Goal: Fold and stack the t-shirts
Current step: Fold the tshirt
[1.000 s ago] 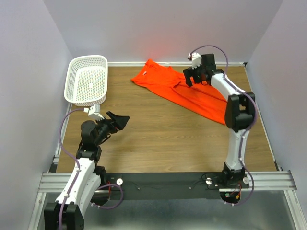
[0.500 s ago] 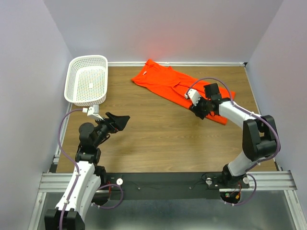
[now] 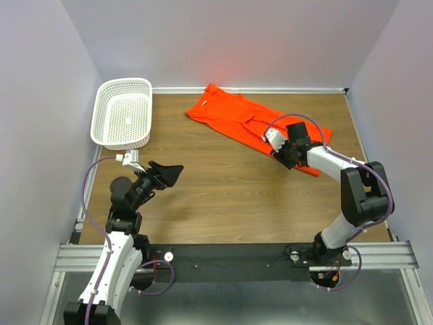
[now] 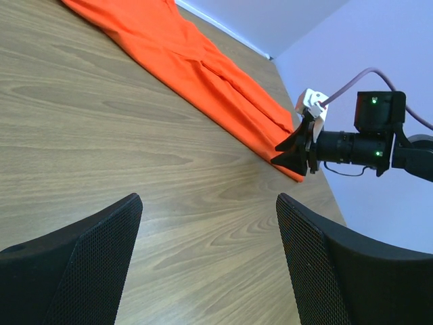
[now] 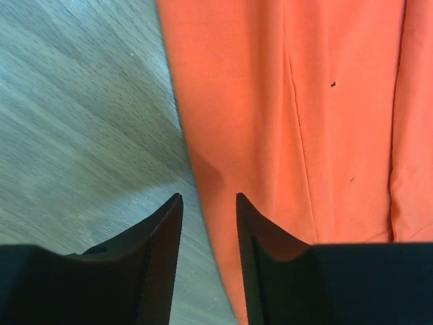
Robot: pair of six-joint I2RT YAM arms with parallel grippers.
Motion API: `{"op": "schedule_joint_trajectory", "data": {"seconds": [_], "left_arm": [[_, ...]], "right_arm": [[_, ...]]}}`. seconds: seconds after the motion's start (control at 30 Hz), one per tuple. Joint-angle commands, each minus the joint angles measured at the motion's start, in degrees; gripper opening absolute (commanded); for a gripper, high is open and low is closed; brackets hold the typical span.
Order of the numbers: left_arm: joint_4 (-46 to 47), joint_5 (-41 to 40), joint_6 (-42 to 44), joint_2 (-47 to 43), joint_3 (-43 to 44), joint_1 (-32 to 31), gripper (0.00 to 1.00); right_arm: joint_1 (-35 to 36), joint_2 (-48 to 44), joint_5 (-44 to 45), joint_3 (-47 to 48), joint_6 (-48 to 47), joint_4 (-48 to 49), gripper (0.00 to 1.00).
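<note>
ok so the t-shirt [image 3: 250,125] lies spread in a long crumpled band at the far right of my table [image 3: 223,189], running on a slant from the back wall toward the right side. it's bright orange-red and mostly flat, with a few lengthwise creases.

my right gripper [image 3: 278,154] is down low at the near edge of the shirt, toward its right-hand end. in the right wrist view its fingers [image 5: 159,237] sit only a narrow gap apart, straddling the line where the cloth [image 5: 304,101] meets bare wood [image 5: 81,101]. the fabric seen in the gap looks flat, not bunched. can't tell if the tips touch it.

my left gripper [image 3: 172,169] hangs above bare table on the left side, well apart from the shirt, with its jaws spread wide and nothing between them. its wrist view shows both fingers [image 4: 81,257] far apart, the shirt [image 4: 203,74] beyond, and the right gripper [image 4: 276,157] at the shirt's edge.

white mesh basket [image 3: 124,143] sits at the far left corner, well apart from the shirt.
</note>
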Motion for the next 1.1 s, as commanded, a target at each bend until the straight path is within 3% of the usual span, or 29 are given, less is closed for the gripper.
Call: {"op": "schedule_joint_trajectory", "data": {"seconds": [0.0, 0.43, 0.5, 0.6, 0.8, 1.07], "left_arm": [[1.1, 1.9, -0.3, -0.1, -1.0, 0.1, 0.88], [1.6, 2.4, -0.4, -0.4, -1.1, 0.2, 0.88], [1.6, 2.4, -0.4, -0.5, -1.2, 0.1, 0.88], [1.6, 2.4, -0.4, -0.5, -1.1, 0.1, 0.88], [1.6, 2.3, -0.4, -0.4, -0.9, 0.1, 0.88], [2.5, 1.9, -1.0, 0.6, -1.0, 0.1, 0.88]], "right_arm": [[0.5, 1.8, 2.5, -1.5, 1.1, 1.5, 0.40], [0.8, 5.3, 5.9, -2.1, 0.7, 1.8, 0.29], [0.8, 5.3, 5.9, -2.1, 0.5, 1.8, 0.21], [0.8, 4.6, 5.6, -2.4, 0.0, 1.8, 0.00], [2.5, 0.9, 1.1, -5.7, -1.5, -0.6, 0.01], [14.4, -2.9, -5.9, -9.3, 2.5, -6.2, 0.01]]}}
